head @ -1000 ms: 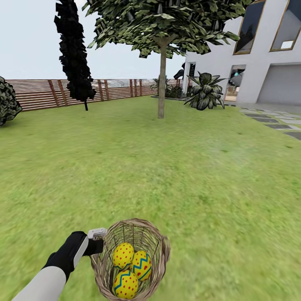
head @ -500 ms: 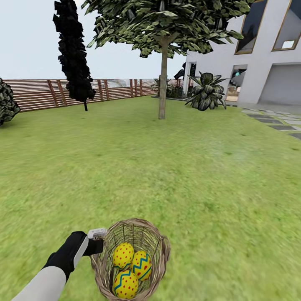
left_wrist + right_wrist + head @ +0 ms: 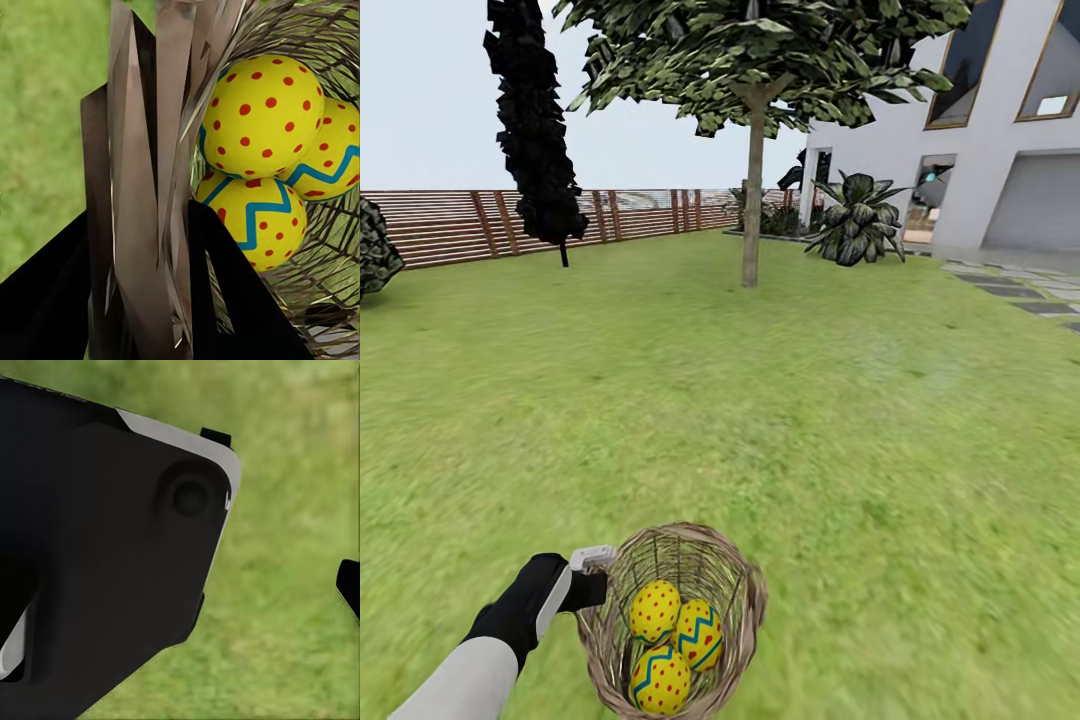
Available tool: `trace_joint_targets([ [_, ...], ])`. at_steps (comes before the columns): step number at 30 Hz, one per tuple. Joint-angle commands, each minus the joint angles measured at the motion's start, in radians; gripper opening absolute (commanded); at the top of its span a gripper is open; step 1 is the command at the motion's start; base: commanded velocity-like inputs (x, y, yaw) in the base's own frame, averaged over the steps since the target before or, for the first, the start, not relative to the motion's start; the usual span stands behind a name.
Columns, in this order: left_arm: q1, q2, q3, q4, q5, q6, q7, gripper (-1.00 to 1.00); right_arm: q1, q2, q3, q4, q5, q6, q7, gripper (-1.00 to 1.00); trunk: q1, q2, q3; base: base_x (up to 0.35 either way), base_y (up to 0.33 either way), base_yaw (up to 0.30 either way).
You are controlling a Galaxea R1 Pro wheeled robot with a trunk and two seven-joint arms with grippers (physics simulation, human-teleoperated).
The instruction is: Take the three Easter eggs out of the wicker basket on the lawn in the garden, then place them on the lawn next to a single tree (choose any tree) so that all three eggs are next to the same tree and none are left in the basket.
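The wicker basket (image 3: 752, 585) hangs low in the head view, just off the lawn (image 3: 780, 400), and holds all three Easter eggs (image 3: 655, 610) (image 3: 701, 634) (image 3: 660, 681). My left gripper (image 3: 592, 576) is shut on the basket's rim at its left side. In the left wrist view the woven wall (image 3: 150, 165) stands between my dark fingers (image 3: 45, 300), with the eggs (image 3: 262, 112) (image 3: 259, 221) (image 3: 334, 161) just beyond. The tree (image 3: 752, 200), grey-brown trunk and leafy crown, stands far ahead on the grass. In the right wrist view a dark fingertip (image 3: 349, 585) shows over grass.
A dark cypress (image 3: 535, 130) rises at the back left before a wooden slat fence (image 3: 450, 225). A white house (image 3: 980, 150) with a spiky plant (image 3: 855, 232) and paving slabs (image 3: 1030, 295) lies at the right. Open grass stretches between me and the tree.
The whole view has shifted slightly, so the camera moved and the tree looks a little nearer. The basket, eggs and left gripper keep the same place in the picture.
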Motion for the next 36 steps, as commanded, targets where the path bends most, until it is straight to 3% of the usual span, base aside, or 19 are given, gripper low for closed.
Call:
trace_joint_targets([
  [1,-0.001,0.000,0.003,-0.002,0.012,0.006,-0.003,-1.00,-0.002,-0.001,-0.008,0.004,0.008,-0.007,0.001,1.00,0.001,-0.001,-0.001,0.324,0.094,0.000],
  [14,-0.001,0.000,0.003,-0.001,0.013,0.006,-0.003,-1.00,-0.002,-0.001,-0.008,0.004,0.008,-0.007,0.001,1.00,0.001,-0.001,-0.001,0.324,0.093,0.000],
  [19,-0.001,-0.019,0.004,0.000,0.009,0.006,0.002,-1.00,-0.002,-0.001,-0.008,0.004,0.008,-0.007,0.001,1.00,0.001,-0.001,-0.001,0.324,0.083,0.000],
  [36,0.000,-0.020,0.004,-0.002,0.009,0.006,0.002,-1.00,-0.002,-0.001,-0.008,0.004,0.008,-0.007,0.001,1.00,0.001,-0.001,-0.001,0.324,0.078,0.000],
])
